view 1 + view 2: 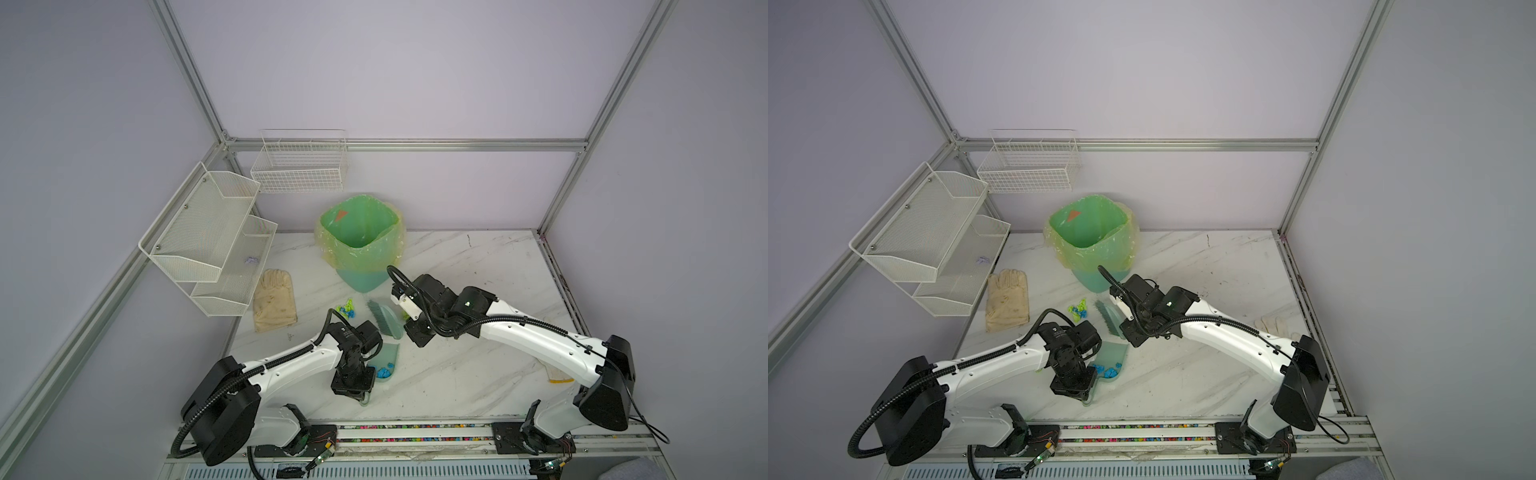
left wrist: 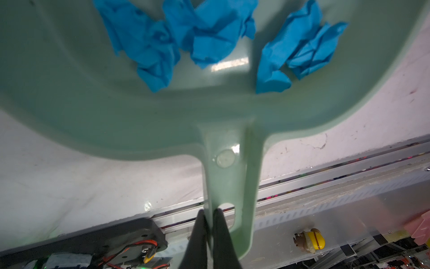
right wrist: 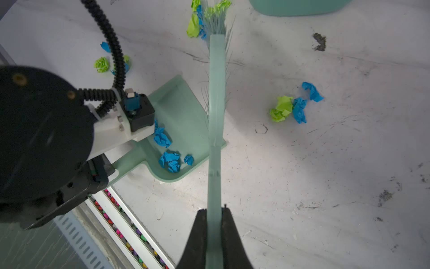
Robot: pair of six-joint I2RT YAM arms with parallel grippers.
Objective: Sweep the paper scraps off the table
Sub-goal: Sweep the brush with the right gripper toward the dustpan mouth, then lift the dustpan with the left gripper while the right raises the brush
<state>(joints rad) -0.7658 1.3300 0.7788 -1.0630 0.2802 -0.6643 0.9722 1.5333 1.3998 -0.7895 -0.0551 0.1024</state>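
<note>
On veined table (image 3: pixel 325 174): left end effector (image 2: pixel 210 213) pinches dustpan (image 2: pixel 69 93), right end effector (image 3: pixel 214 212) bristled brush (image 3: pixel 216 81).

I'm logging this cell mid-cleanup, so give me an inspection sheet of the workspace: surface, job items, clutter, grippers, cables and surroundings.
Surface: table, white marble-look, scuffed, with a dark smudge.
Job's things: several blue paper scraps in the dustpan; more blue and green ones loose on the table, at the tip of the brush and off to its side.
Clutter: cream glove; second glove by the right arm.
Grippers: left gripper shut on the dustpan handle; right gripper shut on the brush handle.
Cables: black conduit along each arm; no snag seen.
Surroundings: lined green bin, wall baskets, front rail with coloured bits.
</note>
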